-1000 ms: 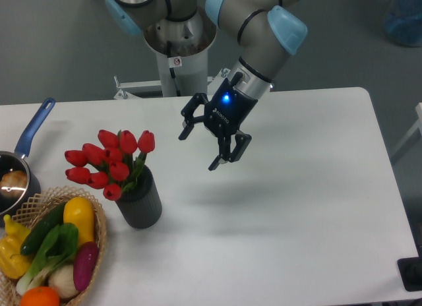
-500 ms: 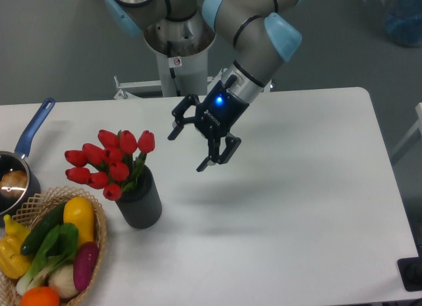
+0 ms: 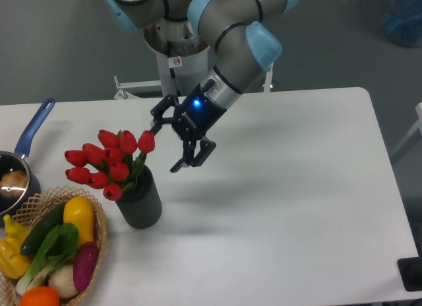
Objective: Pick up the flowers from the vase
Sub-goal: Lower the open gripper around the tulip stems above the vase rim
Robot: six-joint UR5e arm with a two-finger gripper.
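One hand [image 3: 167, 146], fingers spread and empty, hangs just right of the flowers [image 3: 111, 159] standing in the vase [image 3: 140, 202] on the desk [image 3: 283, 207]; approach step, closing on the stems next.

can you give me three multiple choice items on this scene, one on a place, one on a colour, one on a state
1. Where is the hand?
A. just right of the flowers, above the table
B. over the basket
C. inside the pan

2. What colour are the tulip buds?
A. yellow
B. red
C. white

3. What state are the flowers in?
A. lying on the table
B. held in the hand
C. standing in the vase

Answers:
1 A, the hand hangs beside the rightmost bud.
2 B, every bud is red.
3 C, the stems go into the ribbed dark grey vase and the open fingers grip nothing.
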